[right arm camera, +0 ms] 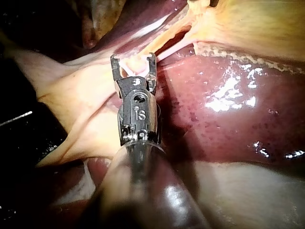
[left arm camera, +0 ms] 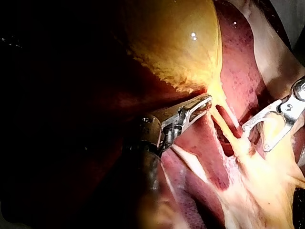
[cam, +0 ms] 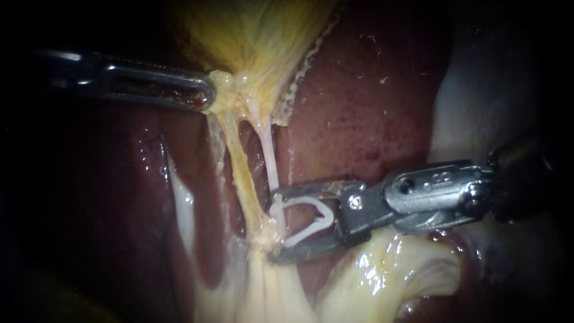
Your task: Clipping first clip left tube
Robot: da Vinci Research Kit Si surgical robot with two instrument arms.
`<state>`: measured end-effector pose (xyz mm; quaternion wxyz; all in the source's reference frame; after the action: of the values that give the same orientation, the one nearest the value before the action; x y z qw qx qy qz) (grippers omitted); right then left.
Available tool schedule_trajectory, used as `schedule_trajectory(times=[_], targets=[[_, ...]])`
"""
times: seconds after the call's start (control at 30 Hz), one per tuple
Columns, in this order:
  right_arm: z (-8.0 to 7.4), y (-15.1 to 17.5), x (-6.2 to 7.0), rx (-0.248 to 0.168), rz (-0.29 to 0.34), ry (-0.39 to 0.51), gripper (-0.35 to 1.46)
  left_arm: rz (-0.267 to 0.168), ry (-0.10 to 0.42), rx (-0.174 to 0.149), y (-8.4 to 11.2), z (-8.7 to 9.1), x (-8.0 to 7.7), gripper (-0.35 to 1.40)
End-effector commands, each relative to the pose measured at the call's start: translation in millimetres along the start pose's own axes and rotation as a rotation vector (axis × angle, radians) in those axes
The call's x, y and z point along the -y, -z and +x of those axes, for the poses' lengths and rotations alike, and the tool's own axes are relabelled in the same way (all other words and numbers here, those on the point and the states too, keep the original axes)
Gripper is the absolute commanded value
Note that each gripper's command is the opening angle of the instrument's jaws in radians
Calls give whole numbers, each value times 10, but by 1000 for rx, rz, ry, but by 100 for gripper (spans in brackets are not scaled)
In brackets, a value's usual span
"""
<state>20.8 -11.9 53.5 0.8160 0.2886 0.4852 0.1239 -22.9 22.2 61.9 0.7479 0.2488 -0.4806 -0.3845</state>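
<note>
Pale fatty tissue lies nearest. Above it is the right instrument. Its jaws stand wide apart, and both touch the white clip seated between them. The clip's open end meets the thin white right tube. The yellow left tube runs just beyond the jaw tips, unclipped. Whether the clip reaches round it cannot be told. Farther back, the left instrument is clenched on the gallbladder at its narrow neck, holding both tubes taut over the liver.
</note>
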Motion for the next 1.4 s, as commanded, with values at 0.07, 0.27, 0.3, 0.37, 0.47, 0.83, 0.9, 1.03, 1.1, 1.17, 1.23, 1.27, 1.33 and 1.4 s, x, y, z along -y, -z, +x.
schedule_trajectory(times=[0.07,0.27,0.3,0.37,0.47,0.83,0.9,1.03,1.1,1.17,1.23,1.27,1.33,1.4], targets=[[-2,-3,-3,-1,-3,-3,48,1,0,0,0,0,0,-35],[-8,-12,-11,0,-10,-12,49,2,-1,-1,-2,1,0,-35],[-10,-13,-13,0,-11,-11,49,2,-1,-1,-2,1,0,-35],[-12,-15,-15,0,-12,-10,49,2,-1,-1,-2,1,0,-35],[-16,-18,-19,0,-14,-8,49,2,-1,-1,-3,2,0,-35],[-24,-20,-36,1,-16,-7,49,4,-2,-1,-4,3,0,-35],[-25,-21,-39,1,-16,-7,49,4,-2,-1,-4,3,-1,-35],[-24,-27,-46,0,-20,-8,49,4,-2,-1,-5,3,-1,-35],[-23,-31,-48,0,-22,-9,49,6,-2,-2,-5,4,-1,-35],[-22,-37,-49,-2,-18,-9,49,6,-3,-2,-6,4,-1,-35],[-22,-41,-49,-3,-7,-7,49,6,-3,-2,-6,4,-1,-35],[-22,-44,-48,-7,12,-11,49,6,-3,-2,-6,4,-1,-35],[-23,-48,-47,-12,46,-19,48,6,-3,-2,-6,4,-1,-35],[-23,-51,-46,-25,72,-33,47,6,-3,-2,-7,4,-1,-35]])
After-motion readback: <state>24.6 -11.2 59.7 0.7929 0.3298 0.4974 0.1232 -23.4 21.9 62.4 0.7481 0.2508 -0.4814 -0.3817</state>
